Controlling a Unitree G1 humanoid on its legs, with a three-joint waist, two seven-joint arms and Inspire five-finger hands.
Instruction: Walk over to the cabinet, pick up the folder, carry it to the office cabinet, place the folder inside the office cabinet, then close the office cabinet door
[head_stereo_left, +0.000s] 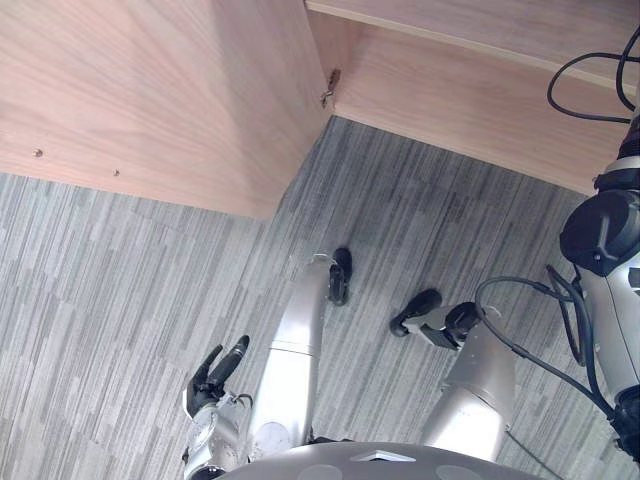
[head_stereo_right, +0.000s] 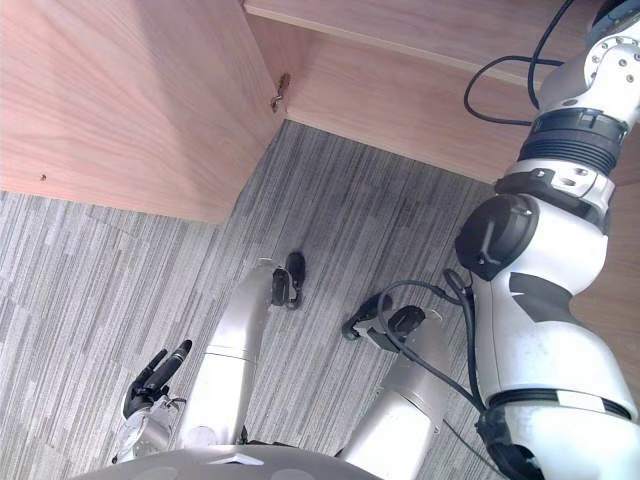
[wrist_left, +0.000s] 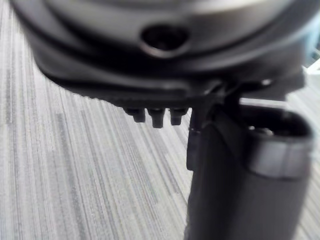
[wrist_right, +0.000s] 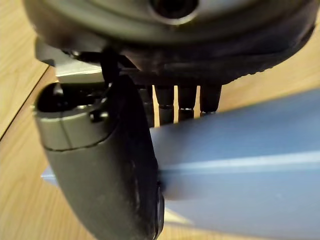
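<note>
Pinching the blue folder (wrist_right: 240, 160) between thumb and fingers, the right hand (wrist_right: 190, 50) holds it over pale wood (wrist_right: 20, 65). By my reading this is the inside of the office cabinet (head_stereo_left: 470, 95), though the wrist view does not show whether the folder rests on a shelf or hangs just above one. That is the first risk: if the hand lets go while the folder is in the air or only partly over the board, it could tip off the edge and slide down to the carpet (head_stereo_left: 120, 260). The grip looks to sit near one end of the folder, so the free end may droop and catch a shelf edge as it goes in. The second risk is the door (head_stereo_left: 150, 90), which stands open on its hinge (head_stereo_left: 329, 88) at the robot's left — swinging it shut before the right arm is clear, or with a corner of the folder sticking out, would jam the panel against it. The left hand (head_stereo_left: 215, 378) hangs low over the carpet, fingers loosely apart and empty, well apart from the door. It will need a long reach to push the panel, and a glancing push from relaxed fingers could slip off the wood instead of moving it.
</note>
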